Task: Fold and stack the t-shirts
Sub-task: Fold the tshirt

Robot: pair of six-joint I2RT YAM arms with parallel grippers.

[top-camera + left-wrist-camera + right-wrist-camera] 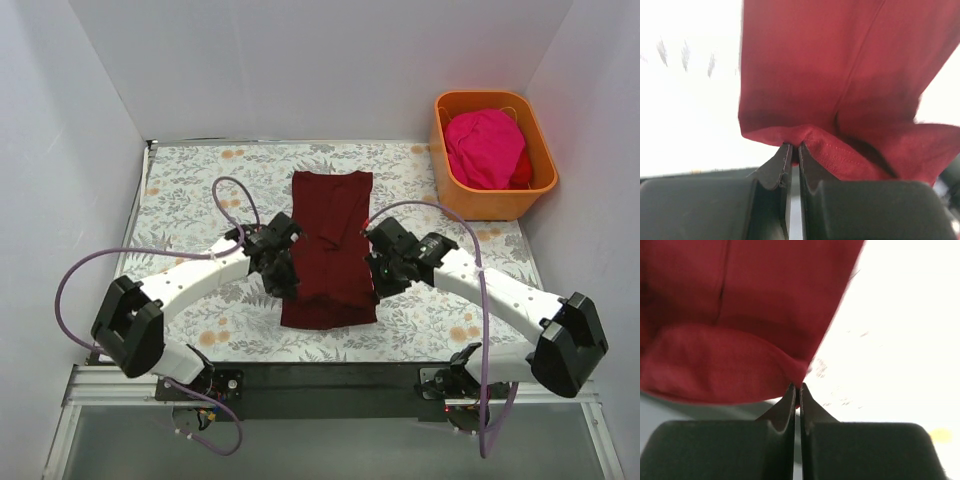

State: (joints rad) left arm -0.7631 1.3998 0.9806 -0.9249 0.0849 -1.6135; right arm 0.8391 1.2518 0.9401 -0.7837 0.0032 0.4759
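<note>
A dark maroon t-shirt (330,250) lies as a long narrow strip on the middle of the table, sleeves folded in. My left gripper (284,275) is shut on its left edge near the hem; the left wrist view shows the cloth (840,90) pinched at the fingertips (785,154). My right gripper (381,277) is shut on its right edge; the right wrist view shows the cloth (740,320) pinched at the fingertips (791,392). A bright magenta-pink t-shirt (484,146) lies bunched in the tub.
An orange plastic tub (447,185) stands at the back right of the floral-patterned table (200,180). White walls close in the table on three sides. A black rail (330,375) runs along the near edge.
</note>
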